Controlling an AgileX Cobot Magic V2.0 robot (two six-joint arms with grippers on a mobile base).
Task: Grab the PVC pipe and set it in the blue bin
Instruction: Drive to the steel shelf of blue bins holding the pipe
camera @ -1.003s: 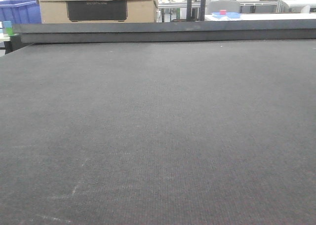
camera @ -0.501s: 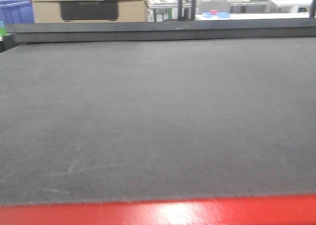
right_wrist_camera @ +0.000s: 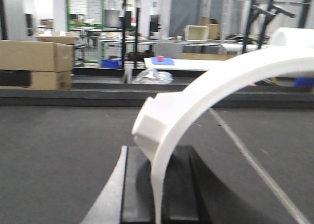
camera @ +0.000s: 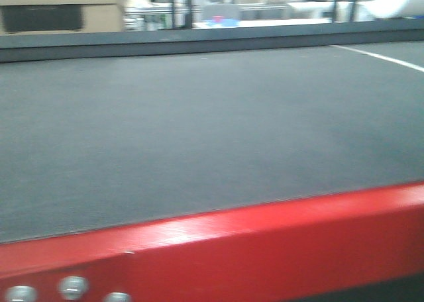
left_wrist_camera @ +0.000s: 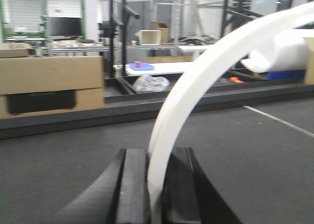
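In the left wrist view a white curved PVC pipe [left_wrist_camera: 206,71] arches up and to the right out of my left gripper [left_wrist_camera: 156,155], whose black jaws are shut on its lower end. The right wrist view shows a second white arched PVC piece [right_wrist_camera: 206,94] with a blocky lug on its outer side. My right gripper [right_wrist_camera: 159,155] is shut on that piece's lower end. Both grippers hover low over the dark mat. Neither gripper nor pipe appears in the front view. I cannot pick out the blue bin with certainty.
The dark grey mat table [camera: 199,116] has a red front edge [camera: 232,242] with silver bolts and a raised dark rail at the back. Cardboard boxes [left_wrist_camera: 49,84] stand behind the rail. A blue crate [right_wrist_camera: 112,63], white tables and racks lie far back.
The front view has pulled back and swung: the red table edge has risen into the frame and tilted, and the cardboard box has slid left.
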